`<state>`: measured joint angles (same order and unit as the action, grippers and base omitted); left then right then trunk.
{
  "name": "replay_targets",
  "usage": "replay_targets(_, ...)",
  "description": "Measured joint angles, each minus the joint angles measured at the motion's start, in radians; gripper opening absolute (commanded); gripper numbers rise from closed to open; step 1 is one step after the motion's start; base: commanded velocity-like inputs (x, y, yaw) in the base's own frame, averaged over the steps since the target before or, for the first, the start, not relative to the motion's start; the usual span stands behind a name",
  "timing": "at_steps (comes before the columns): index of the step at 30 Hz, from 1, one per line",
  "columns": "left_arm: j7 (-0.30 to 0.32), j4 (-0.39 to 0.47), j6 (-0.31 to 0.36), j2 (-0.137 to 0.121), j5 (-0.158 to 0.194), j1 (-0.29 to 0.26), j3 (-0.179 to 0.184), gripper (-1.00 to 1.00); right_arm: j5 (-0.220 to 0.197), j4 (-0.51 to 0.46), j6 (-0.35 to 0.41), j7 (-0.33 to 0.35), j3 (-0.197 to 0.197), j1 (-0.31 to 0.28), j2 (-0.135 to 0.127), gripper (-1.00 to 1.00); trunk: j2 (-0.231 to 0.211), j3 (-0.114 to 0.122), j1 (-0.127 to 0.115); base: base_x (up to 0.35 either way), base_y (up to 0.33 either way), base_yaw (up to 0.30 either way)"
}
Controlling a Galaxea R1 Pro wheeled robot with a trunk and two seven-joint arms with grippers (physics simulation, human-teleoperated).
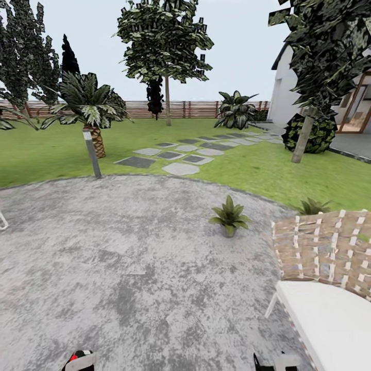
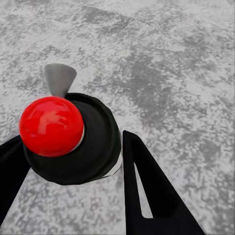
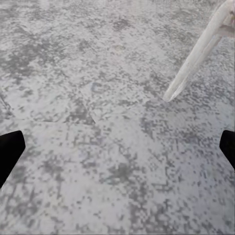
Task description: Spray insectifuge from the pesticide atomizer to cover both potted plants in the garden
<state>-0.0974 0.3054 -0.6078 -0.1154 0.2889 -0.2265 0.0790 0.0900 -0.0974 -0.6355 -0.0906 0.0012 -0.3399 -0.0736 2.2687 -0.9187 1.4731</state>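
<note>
Atomizer in hand: the pesticide atomizer (image 2: 73, 139) sits clamped in the left gripper (image 2: 73, 166), red knob up and nozzle forward, ready to spray. One potted plant (image 1: 230, 215) stands ahead on the patio (image 1: 129, 247), another (image 1: 312, 207) beside the woven chair (image 1: 324, 252). The right gripper (image 3: 117, 147) hangs spread, empty.

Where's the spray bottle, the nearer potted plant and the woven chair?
pesticide atomizer (image 2: 51, 126): left wrist view, red spot on its head.
nearer potted plant (image 1: 229, 215): head view, leaf rosette.
woven chair (image 1: 322, 242): head view, backrest.
</note>
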Motion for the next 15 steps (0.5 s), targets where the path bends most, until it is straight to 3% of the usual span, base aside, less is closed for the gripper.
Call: replay_targets(15, 0.0, 0.0, 0.0, 0.001, 0.0, 0.0, 0.0, -1.0, 0.0, 0.0, 0.0, 0.0, 0.0, 0.0, 0.0, 1.0, 0.0, 0.0, 0.0, 0.329, 0.141, 0.0)
